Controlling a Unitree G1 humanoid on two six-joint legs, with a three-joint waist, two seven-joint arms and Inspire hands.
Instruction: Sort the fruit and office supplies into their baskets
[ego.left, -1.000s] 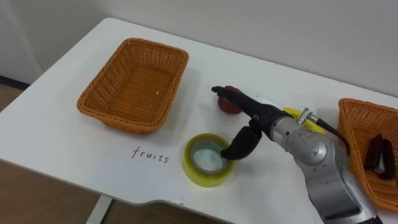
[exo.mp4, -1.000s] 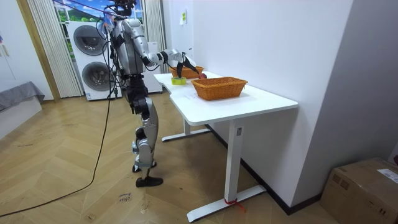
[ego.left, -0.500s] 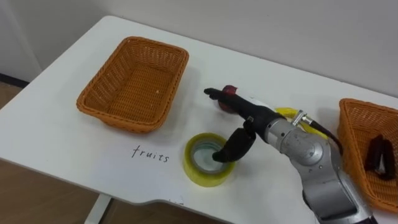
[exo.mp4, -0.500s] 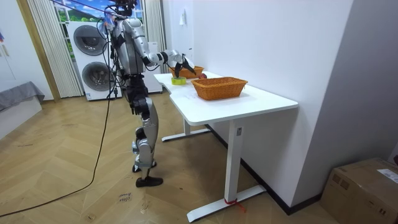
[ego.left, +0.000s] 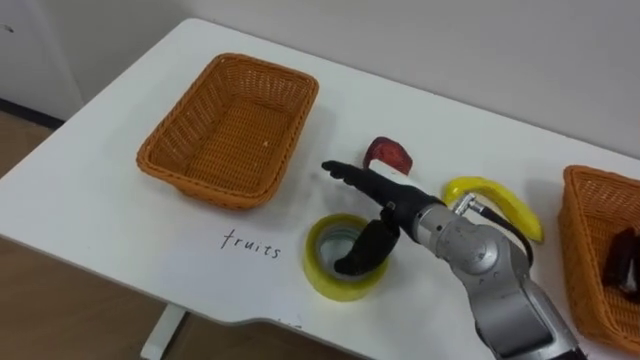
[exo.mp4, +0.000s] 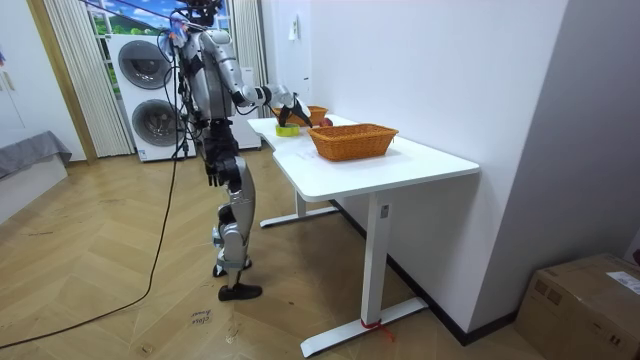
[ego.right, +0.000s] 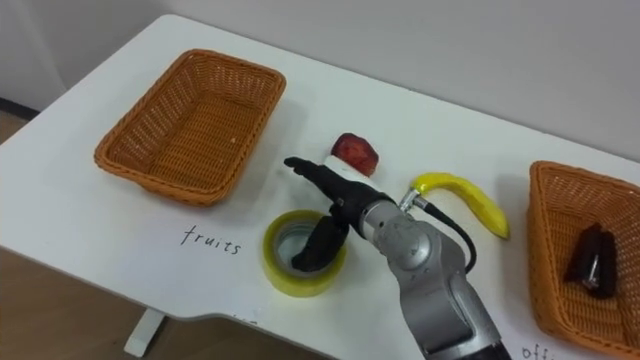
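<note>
White bench (ego.left: 100, 220) set along a pale wall, wood floor around it and stacked washing machines (exo.mp4: 150, 90) at the back of the room. In the room view the robot stands upright at the bench's long side, one arm reaching over the top.

The right hand (ego.left: 385, 200) is spread. Its fingers (ego.left: 350, 178) lie straight and point towards the robot's left, above the bench. Its thumb (ego.left: 358, 258) hangs down into the hole of the yellow tape roll (ego.left: 328, 280). Whether the thumb touches the inner wall cannot be told. Nothing is pinched, and the roll lies flat on the bench near the front edge.

Just behind the fingers sits a red fruit (ego.left: 388, 155). To its right, near the wrist, lies a banana (ego.left: 500, 195). Both are on the bare bench and clear of the hand.

To the left of the hand stands a wicker basket (ego.left: 200, 185), with a handwritten label (ego.left: 250, 245) on the bench in front of it. Well to the right, a second wicker basket (ego.right: 560, 210) holds a dark object (ego.right: 590, 260).

The left hand (exo.mp4: 213, 172) hangs beside the robot's hip.
</note>
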